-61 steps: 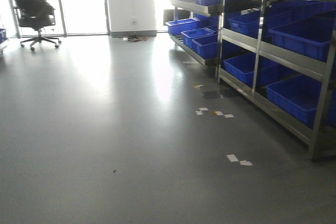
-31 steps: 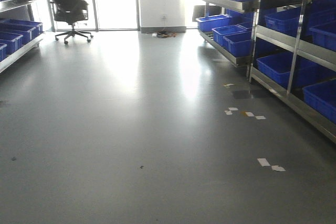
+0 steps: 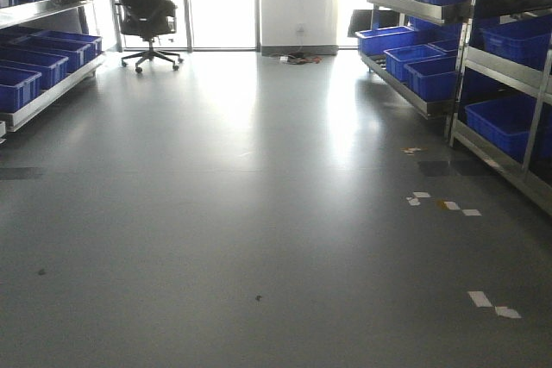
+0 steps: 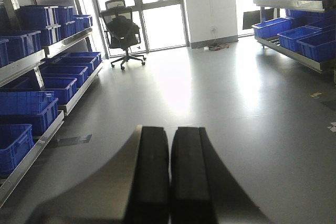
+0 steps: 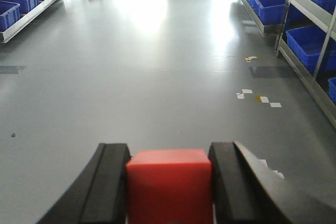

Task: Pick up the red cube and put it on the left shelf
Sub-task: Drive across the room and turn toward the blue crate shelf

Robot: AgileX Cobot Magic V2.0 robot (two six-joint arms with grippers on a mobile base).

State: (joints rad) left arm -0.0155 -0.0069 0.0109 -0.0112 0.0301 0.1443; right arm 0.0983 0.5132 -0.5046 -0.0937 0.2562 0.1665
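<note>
— Between the pads of the right gripper [image 5: 169, 179], right up against its wrist camera, what sits there?
— That's the red cube [image 5: 169, 192], clamped from both sides, with each black pad [image 5: 113, 182] touching a face. It hangs over the grey floor [image 5: 157, 93].
— And the left gripper [image 4: 169, 177]?
— Its two fingers are pressed together with nothing between them, pointing down the aisle.
— Where is the left shelf [image 3: 47, 96]?
— Farther off along the left wall in the front view: a metal frame with blue bins [image 3: 39, 62] on its tiers, well apart from the cube. Another rack [image 3: 504, 71] of blue bins lines the right side, with white paper scraps [image 3: 480, 299] on the floor near it.
— Anything beyond?
— At the far end a black office chair [image 3: 148, 8] stands before bright windows [image 3: 220, 6]
</note>
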